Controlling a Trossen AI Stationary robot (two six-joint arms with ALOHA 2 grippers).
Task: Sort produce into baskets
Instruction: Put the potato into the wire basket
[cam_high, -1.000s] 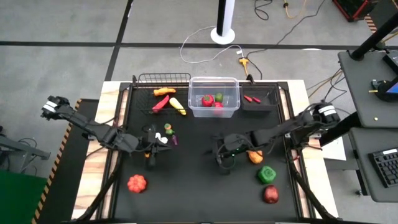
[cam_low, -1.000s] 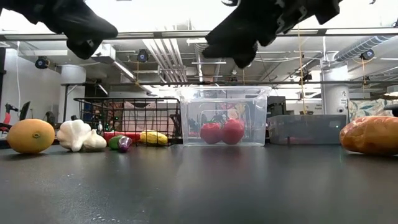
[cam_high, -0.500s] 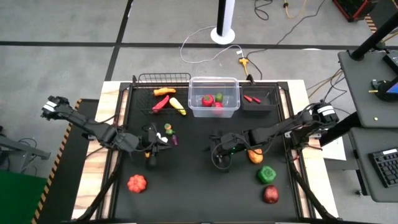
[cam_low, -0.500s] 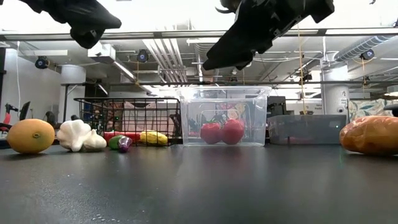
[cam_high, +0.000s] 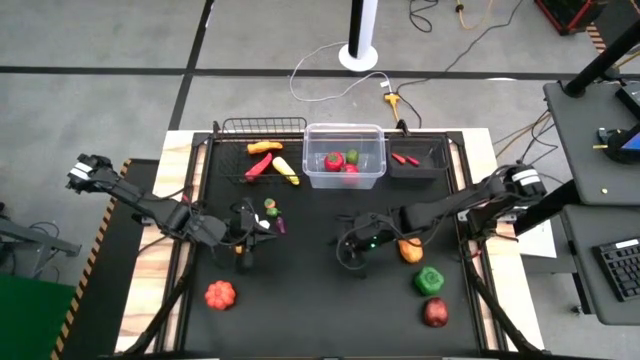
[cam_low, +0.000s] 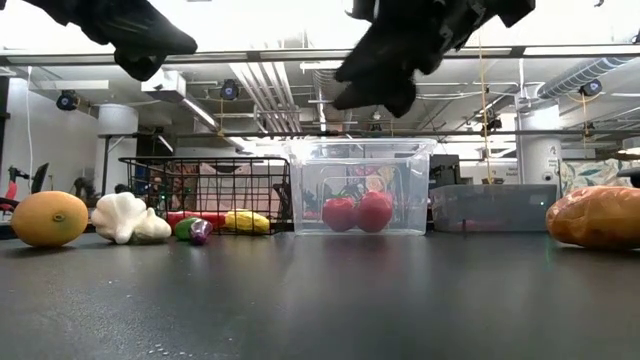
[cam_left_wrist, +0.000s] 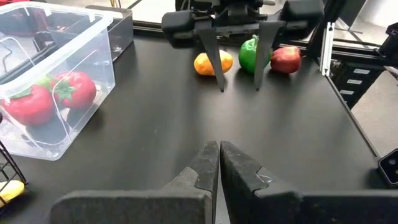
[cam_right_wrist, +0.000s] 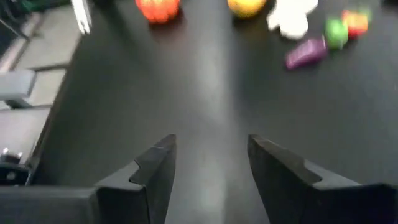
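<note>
At far left in the high view, low in the frame, an orange pumpkin (cam_high: 220, 293) sits alone on the black table (cam_high: 300, 300). Just above it the left gripper (cam_high: 243, 255) hangs with its fingers pressed together and nothing between them, close beside the white garlic (cam_high: 258, 222), a small green piece (cam_high: 270, 204) and a purple one (cam_high: 281, 225). Along the top edge stand the wire basket (cam_high: 262, 127) with a carrot (cam_high: 262, 147), a red chilli (cam_high: 258, 166) and yellow corn (cam_high: 287, 171), then the clear bin (cam_high: 345, 182) holding tomatoes (cam_high: 334, 160), then the low dark tray (cam_high: 417, 172) with two small red chillies (cam_high: 405, 158).

At centre the right gripper (cam_high: 352, 253) hovers over bare table, fingers parted about halfway and empty; its own wrist view shows only dark surface between the fingers (cam_right_wrist: 155, 168). To the right of it lie an orange fruit (cam_high: 410, 251), a green pepper (cam_high: 429, 281) and a red apple-like fruit (cam_high: 436, 313).

My reading: this is the gap between placements, the right arm free and looking for its next piece. The next move calls for choosing one loose item, likely the orange fruit nearest it, swinging over it, opening wider, dropping around it and closing before carrying it to a basket
</note>
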